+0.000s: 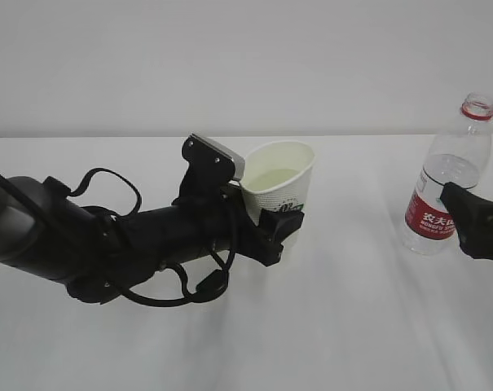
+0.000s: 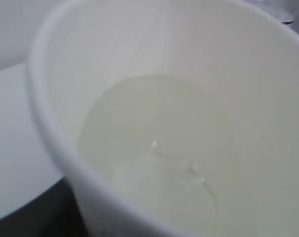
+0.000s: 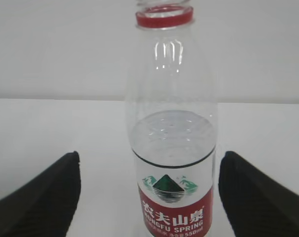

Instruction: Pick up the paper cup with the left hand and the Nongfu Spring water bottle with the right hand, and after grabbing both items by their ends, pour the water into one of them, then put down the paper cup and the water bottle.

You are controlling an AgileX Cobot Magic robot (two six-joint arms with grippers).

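Note:
My left gripper is shut on the lower part of the paper cup and holds it tilted a little, above the table. The cup is white with green print. Water lies in its cream bottom, and the cup fills the left wrist view. The Nongfu Spring water bottle stands upright at the right, uncapped, with a red neck ring and a red label. It is partly filled. My right gripper is open, one black finger on each side of the bottle, with a gap on both sides.
The white table runs under both arms, and a plain pale wall stands behind it. The thick black left arm with looped cables lies across the left half of the exterior view.

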